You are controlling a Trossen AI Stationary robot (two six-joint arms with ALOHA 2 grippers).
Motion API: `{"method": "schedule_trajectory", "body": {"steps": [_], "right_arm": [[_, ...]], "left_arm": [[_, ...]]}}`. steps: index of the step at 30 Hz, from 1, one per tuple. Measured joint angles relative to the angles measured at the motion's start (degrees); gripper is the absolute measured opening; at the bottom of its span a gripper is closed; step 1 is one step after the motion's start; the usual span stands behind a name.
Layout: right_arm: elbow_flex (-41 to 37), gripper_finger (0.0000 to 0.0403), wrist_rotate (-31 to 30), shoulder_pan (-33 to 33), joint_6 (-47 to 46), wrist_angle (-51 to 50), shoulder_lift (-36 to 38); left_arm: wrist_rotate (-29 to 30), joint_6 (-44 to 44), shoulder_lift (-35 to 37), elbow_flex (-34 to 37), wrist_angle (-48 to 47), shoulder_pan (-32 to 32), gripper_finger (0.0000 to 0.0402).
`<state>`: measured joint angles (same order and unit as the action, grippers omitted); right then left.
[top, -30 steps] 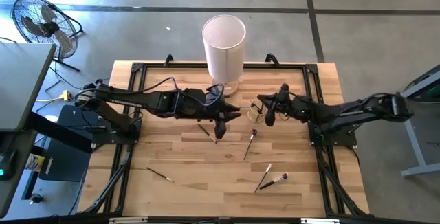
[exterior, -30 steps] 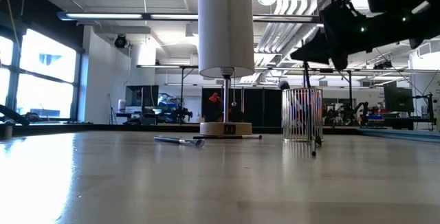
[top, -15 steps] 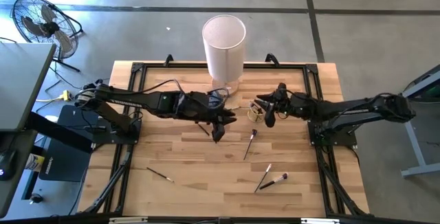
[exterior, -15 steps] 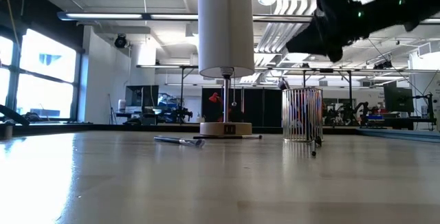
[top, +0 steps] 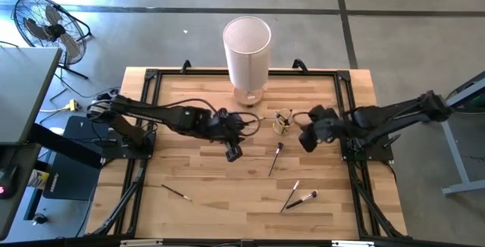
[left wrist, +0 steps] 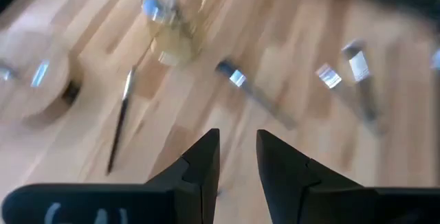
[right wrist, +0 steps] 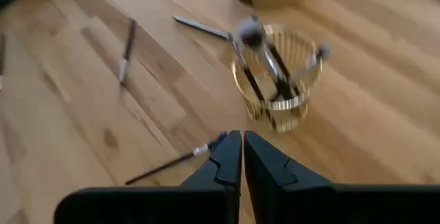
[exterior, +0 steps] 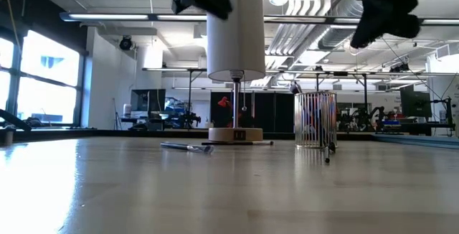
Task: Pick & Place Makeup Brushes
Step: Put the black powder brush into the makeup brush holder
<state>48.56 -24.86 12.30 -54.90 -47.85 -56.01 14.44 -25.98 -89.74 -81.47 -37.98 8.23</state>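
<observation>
Nearest the worktop's [top: 189, 167] front edge, toward the left, one thin makeup brush [top: 176, 192] lies alone. Toward the front right lie two more brushes close together, a pale-tipped one [top: 291, 195] and a dark one with a light tuft [top: 302, 199] just beside it. Farther in, near the middle, a dark brush [top: 276, 158] lies angled with its tuft toward the far side.

The left gripper [top: 233, 152] hangs above the middle of the worktop, its fingers [left wrist: 199, 162] parted with a narrow gap and nothing between them. In the left wrist view a thin brush [left wrist: 119, 122] lies on the wood beyond the fingers, near the round wooden base of the lamp.

The right gripper [top: 307, 140] sits above the right half of the worktop, just to the right of the small clear cup [top: 283, 122]; its fingers [right wrist: 223, 162] are pressed together and carry nothing. The cup stands past the middle, toward the far edge, with several brushes [right wrist: 271, 66] upright inside it. Flat beside it, a dark brush [right wrist: 172, 162] and two others [right wrist: 126, 59] rest on the planks.

The tall white cylinder [top: 247, 50] stands on its base at the middle of the far edge.
</observation>
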Motion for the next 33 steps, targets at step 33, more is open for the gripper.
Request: {"method": "schedule_trajectory", "body": {"steps": [33], "right_arm": [[-9.76,0.0001,16.0,16.45,-42.95,3.25,-18.25]], "left_arm": [[-0.01,-2.49,-0.92,8.08,-1.52,1.55,0.0054]]}}
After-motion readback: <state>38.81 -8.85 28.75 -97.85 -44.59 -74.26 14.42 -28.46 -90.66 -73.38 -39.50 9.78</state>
